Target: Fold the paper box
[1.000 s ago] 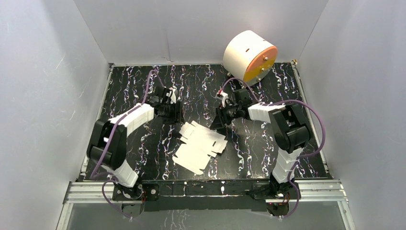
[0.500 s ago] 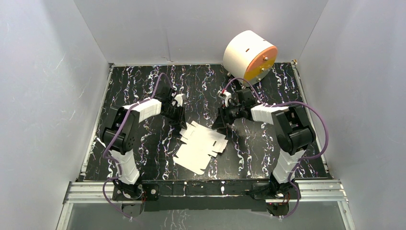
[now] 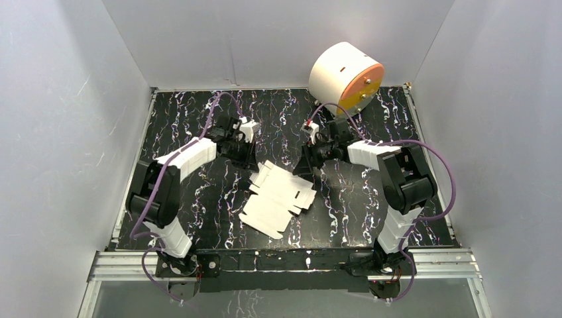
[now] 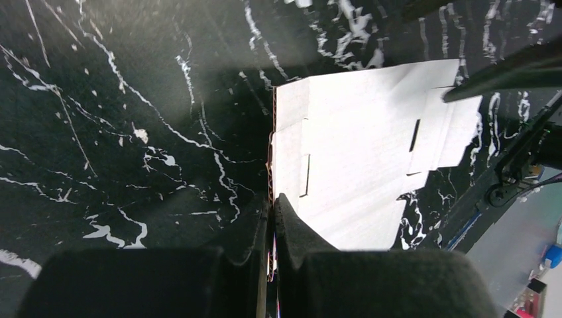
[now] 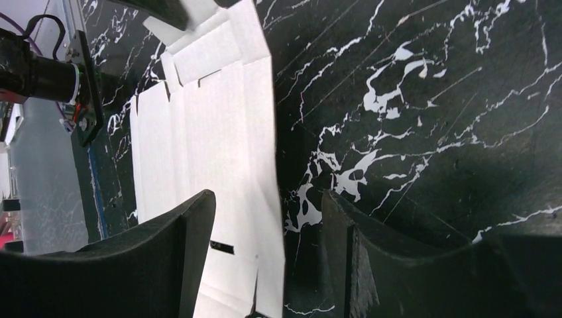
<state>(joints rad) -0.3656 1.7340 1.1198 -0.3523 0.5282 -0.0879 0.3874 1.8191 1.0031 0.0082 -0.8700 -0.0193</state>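
Now the left gripper (image 4: 272, 202) is pinching the flat paper box (image 4: 358, 146) by its edge, while the right gripper (image 5: 268, 199) is hanging open, straddling another edge.

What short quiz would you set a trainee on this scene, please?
1. True or false: the paper box is already folded up.
2. Which fingers are shut on the sheet's edge? A: left. B: right. C: both.
3. What stands at the far right corner of the table?
Key:
1. False: it is an unfolded sheet.
2. A: the left fingers pinch it, while the right fingers stand open around another edge.
3. A white cylinder with an orange face.
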